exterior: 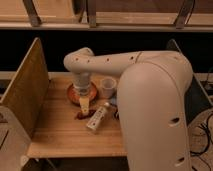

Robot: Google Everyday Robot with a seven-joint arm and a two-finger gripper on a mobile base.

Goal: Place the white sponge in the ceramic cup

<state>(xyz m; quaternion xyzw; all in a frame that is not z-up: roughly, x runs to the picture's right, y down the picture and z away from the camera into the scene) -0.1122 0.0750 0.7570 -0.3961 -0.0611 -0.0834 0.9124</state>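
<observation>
The ceramic cup (107, 87) stands upright on the wooden table, just right of the orange-brown bowl (75, 94). A pale bluish patch (113, 102) shows below the cup at the edge of my arm; it may be the white sponge, mostly hidden. My white arm reaches in from the lower right. Its wrist hangs over the bowl. My gripper (84, 107) points down at the table just in front of the bowl, left of the cup, with a yellowish part showing at its end.
An elongated white bottle (97, 119) lies on the table in front of the gripper. A dark reddish thing (80, 115) lies by the gripper's tip. A wooden side panel (25, 87) walls the table's left side. My arm hides the table's right part.
</observation>
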